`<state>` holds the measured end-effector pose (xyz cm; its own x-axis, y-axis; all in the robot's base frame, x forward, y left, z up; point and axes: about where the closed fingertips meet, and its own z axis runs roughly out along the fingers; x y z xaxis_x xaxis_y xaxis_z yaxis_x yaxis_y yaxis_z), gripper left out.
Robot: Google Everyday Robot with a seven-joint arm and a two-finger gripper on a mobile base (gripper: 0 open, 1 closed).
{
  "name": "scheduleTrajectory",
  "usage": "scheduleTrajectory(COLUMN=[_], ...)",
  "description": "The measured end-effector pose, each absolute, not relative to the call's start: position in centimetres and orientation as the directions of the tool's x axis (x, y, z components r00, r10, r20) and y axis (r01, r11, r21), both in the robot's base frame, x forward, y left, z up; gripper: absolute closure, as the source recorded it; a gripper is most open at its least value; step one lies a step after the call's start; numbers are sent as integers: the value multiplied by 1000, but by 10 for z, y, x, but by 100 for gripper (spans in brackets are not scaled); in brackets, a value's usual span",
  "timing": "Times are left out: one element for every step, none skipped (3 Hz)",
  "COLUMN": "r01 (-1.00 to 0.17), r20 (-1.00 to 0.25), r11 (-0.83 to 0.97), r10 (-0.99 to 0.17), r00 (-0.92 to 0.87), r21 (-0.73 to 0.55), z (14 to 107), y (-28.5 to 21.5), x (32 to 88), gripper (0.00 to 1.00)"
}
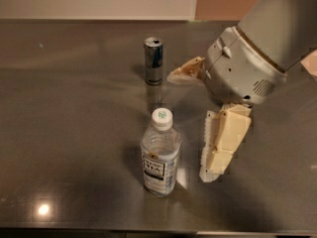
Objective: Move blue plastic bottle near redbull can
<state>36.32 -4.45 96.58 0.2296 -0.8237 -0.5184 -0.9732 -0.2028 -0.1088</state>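
The arm's grey housing ran off the picture at the top right corner and hid the stretch of worktop behind it. The front edge of the worktop showed just above the bottom of the frame.

The gripper hung over the worktop to the right of the blue plastic bottle. Its jaws were spread wide and held nothing. One cream finger reached left, its tip near the redbull can with a gap showing between them. The other finger pointed down just beside the bottle, clear of it.

The bottle stood upright near the front of the worktop, white cap on, well apart from the can, which stood upright farther back. Its label was white over black, the lettering too small to read. A faint green mark showed on the cap. The can's print was silver and blue, with no words legible.
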Motion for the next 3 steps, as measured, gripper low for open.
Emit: scheduleTrajectory(r01=[-965, -957, -950], r20=[-543, -577, -591], r11=[-242, -276, -301], r10=[-800, -769, -752], r00=[255, 277, 292], r21=[-97, -91, -87], z=[959, 956, 951], y=[-29, -19, -14], x=[353, 345, 342], gripper=[0, 0, 5])
